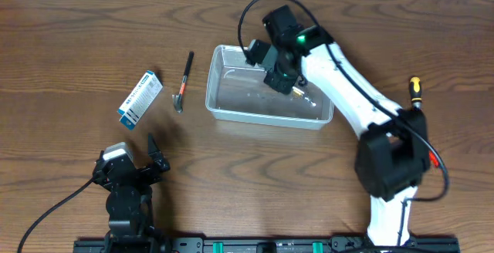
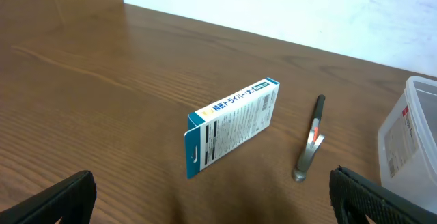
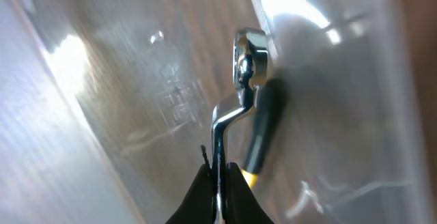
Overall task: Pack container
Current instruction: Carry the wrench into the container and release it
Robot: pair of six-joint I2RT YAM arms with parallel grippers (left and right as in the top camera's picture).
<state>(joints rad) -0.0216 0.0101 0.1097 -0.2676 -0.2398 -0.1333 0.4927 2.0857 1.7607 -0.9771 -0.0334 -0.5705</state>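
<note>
We see the right pincer down inside the container, clamped on the shank of a chrome wrench. The wrench's ring head is near the tub's clear wall; we cannot tell whether they touch. Just behind the wrench, a black-and-yellow tool lies on the container floor. The container sits near the centre of the bench, its long side running 9 to 3 o'clock. At its 9 o'clock, apart from it, lies a black-handled tool, and beyond that a blue-and-white box. A screwdriver lies well apart at the container's 3 o'clock. The left pincer hangs at the bench's 7 o'clock, fingers spread wide and empty.
</note>
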